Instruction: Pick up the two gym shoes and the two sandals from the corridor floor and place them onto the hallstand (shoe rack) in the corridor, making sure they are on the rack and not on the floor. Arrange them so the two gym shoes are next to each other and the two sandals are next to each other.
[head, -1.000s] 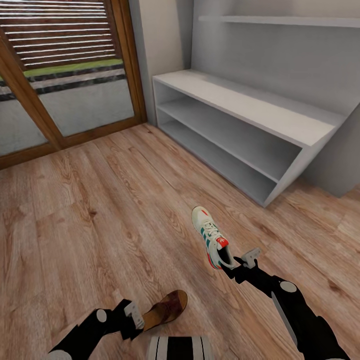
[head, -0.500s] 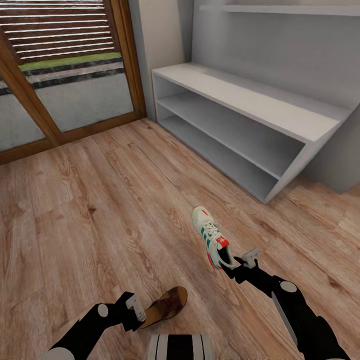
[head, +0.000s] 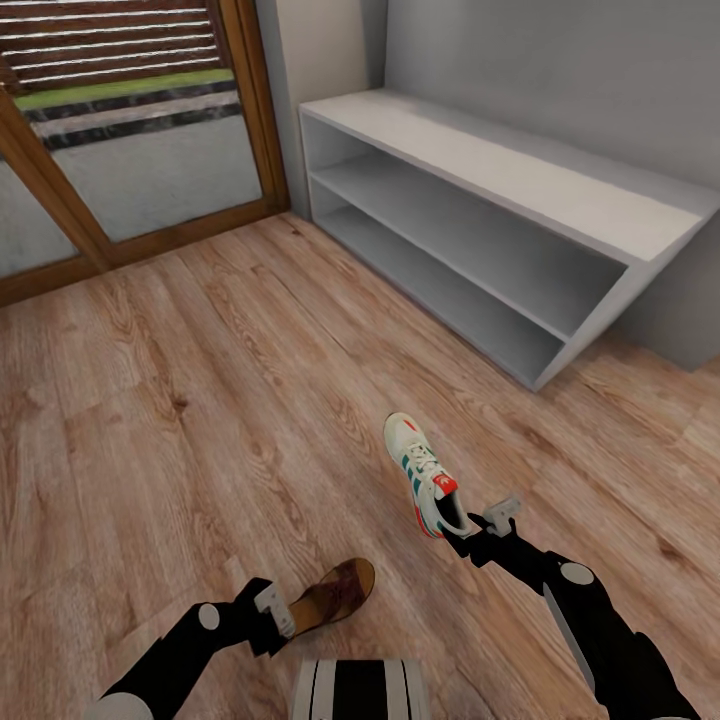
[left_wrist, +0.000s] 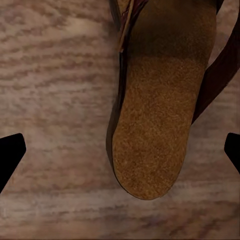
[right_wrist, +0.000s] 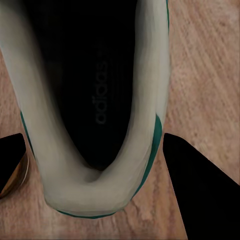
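One off-white gym shoe (head: 425, 475) with green stripes and a red tongue hangs over the corridor floor (head: 200, 400), toe pointing toward the hallstand (head: 520, 180). My right gripper (head: 470, 525) is shut on its heel. In the right wrist view the heel rim (right_wrist: 75, 195) sits between both fingers of the right gripper (right_wrist: 95, 145). A brown sandal (head: 335, 598) lies low by my left gripper (head: 278, 615). The left wrist view shows its footbed (left_wrist: 155, 115) between the spread fingers of the left gripper (left_wrist: 125, 147), with floor showing in the gaps on either side.
The pale-grey hallstand stands at the far right against the wall, with two long open shelves. A wood-framed glass door (head: 130, 180) fills the far left. My own base (head: 360, 690) shows at the bottom edge.
The whole picture has slid upward, so the camera moved; the rack's upper shelf left the top edge. The gym shoe stays in my right gripper. My left gripper keeps its place at the sandal's heel.
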